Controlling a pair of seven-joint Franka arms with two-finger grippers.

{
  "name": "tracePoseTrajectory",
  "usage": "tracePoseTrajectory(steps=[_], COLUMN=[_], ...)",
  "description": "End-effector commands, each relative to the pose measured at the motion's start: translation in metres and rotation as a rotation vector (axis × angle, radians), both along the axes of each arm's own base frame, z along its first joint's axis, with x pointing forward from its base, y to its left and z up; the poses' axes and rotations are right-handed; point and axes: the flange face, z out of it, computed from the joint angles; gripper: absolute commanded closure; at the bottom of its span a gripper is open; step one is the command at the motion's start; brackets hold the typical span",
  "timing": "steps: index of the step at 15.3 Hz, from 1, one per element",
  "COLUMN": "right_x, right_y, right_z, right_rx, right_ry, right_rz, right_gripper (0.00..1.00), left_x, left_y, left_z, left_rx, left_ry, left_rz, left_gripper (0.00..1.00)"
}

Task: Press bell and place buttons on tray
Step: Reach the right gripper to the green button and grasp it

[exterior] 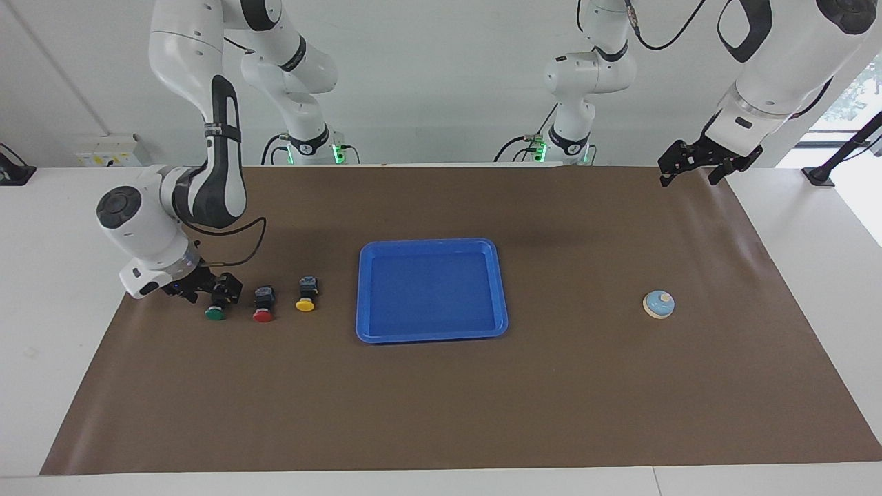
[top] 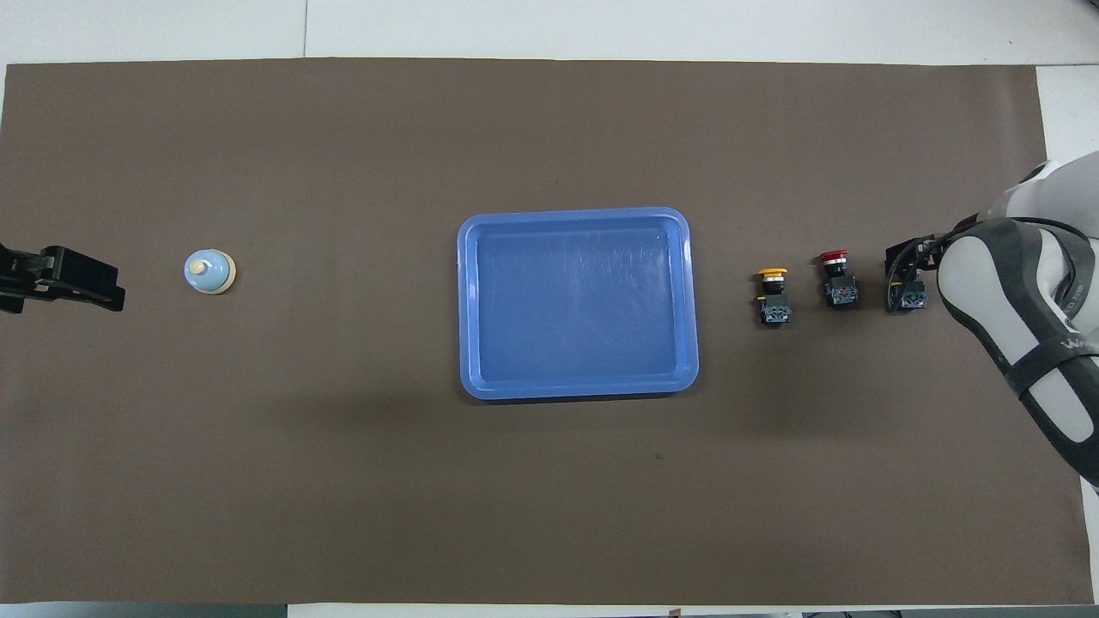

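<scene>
Pincer, right (exterior: 215, 291): low at green button (exterior: 216, 313), open just above its black body, not yet clamped. Step in hand: grasping first button. Next: close, lift, carry over red (exterior: 262, 315) and yellow (exterior: 305, 304) to tray (exterior: 500, 289) mid-worktop. Left pincer (exterior: 696, 165) open, waits high toward its own end; bell (exterior: 659, 304) near, unpressed.

A flat blue tray (exterior: 431, 290) with a raised rim and rounded corners lies mid-desk, nothing in it. Toward the right arm's end, three buttons lie tipped in a row, caps pointing away from the robots: yellow button (exterior: 306, 295) nearest the tray, then red button (exterior: 263, 304), then green button (exterior: 218, 304). Toward the left arm's end stands a light-blue bell (exterior: 659, 304), upright.
</scene>
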Motion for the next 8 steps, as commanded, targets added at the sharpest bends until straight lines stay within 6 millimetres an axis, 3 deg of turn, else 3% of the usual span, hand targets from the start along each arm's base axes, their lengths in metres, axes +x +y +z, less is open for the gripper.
tracePoseTrajectory(steps=[1, 5, 8], right_x=[-0.01, -0.01, 0.006], right_y=[0.001, 0.004, 0.015], right_z=[-0.012, -0.01, 0.022], right_rx=[0.013, 0.018, 0.028], right_ry=[-0.019, -0.005, 0.014], right_rz=[0.002, 0.007, 0.022], right_gripper=[0.21, 0.98, 1.0], left_x=[-0.004, -0.004, -0.004], left_y=[0.001, 0.001, 0.001], left_z=[0.004, 0.004, 0.004], left_rx=[-0.011, -0.011, -0.011], left_ry=[-0.004, -0.004, -0.004], left_rz=[0.01, 0.01, 0.01], left_gripper=[0.0, 0.0, 0.0])
